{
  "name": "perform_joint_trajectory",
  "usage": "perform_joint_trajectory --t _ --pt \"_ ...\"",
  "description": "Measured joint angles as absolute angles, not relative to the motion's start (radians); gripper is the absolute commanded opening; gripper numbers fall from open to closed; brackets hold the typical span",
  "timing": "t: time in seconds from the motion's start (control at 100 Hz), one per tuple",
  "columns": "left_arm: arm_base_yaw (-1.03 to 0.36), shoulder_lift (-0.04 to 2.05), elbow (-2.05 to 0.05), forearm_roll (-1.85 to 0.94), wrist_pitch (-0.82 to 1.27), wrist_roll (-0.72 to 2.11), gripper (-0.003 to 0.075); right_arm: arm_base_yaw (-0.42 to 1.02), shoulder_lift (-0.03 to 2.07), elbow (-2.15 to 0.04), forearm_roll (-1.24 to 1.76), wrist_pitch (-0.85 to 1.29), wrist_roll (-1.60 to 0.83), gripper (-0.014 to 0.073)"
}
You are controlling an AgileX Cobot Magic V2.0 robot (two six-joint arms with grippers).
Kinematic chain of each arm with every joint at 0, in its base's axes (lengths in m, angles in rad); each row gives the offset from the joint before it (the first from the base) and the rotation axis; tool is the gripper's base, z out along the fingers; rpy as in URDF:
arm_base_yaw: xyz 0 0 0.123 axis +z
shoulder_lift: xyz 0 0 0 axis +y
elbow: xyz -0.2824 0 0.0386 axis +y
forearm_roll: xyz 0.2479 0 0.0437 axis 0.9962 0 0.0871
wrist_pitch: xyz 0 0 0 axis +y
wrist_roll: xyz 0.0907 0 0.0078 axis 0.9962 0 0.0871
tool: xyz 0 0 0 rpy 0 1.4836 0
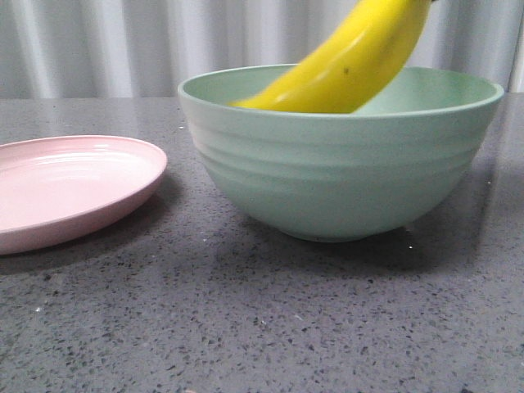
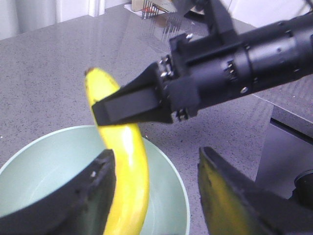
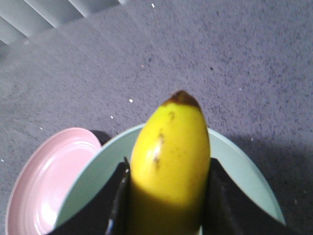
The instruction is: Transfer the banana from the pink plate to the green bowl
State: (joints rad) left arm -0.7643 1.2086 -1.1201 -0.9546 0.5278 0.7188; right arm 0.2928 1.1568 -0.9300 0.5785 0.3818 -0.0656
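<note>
The yellow banana (image 1: 352,61) hangs tilted, its lower end inside the pale green bowl (image 1: 344,172) and its upper end rising out of the front view at the top right. My right gripper (image 3: 168,196) is shut on the banana (image 3: 171,147) above the bowl (image 3: 244,171). It shows in the left wrist view (image 2: 105,110) clamping the banana (image 2: 129,166). My left gripper (image 2: 155,156) is open over the bowl (image 2: 49,166), and the banana runs close beside one finger. The pink plate (image 1: 65,184) lies empty left of the bowl, and shows in the right wrist view (image 3: 44,181).
The grey speckled table (image 1: 262,327) stretches in front of the bowl and plate. A white ribbed wall (image 1: 98,41) stands behind. My right arm's black body (image 2: 254,58) reaches across above the bowl. A wire rack (image 2: 156,14) stands far back.
</note>
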Motion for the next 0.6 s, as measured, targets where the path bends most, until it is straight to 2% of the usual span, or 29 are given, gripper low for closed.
perform_joint_trajectory --t 0.12,0.19,0.6 --pt "-0.764 1.207 -1.12 -0.955 0.527 0.719 0.0351 0.293 1.184 -0.929 0.577 0.386 -0.066 0.0258" --pt "-0.764 1.207 -1.12 -0.955 0.527 0.719 0.0351 0.293 1.186 -0.929 0.576 0.386 -0.066 0.0309" --pt "-0.764 1.207 -1.12 -0.952 0.525 0.719 0.0351 0.293 1.186 -0.929 0.574 0.382 -0.066 0.0316"
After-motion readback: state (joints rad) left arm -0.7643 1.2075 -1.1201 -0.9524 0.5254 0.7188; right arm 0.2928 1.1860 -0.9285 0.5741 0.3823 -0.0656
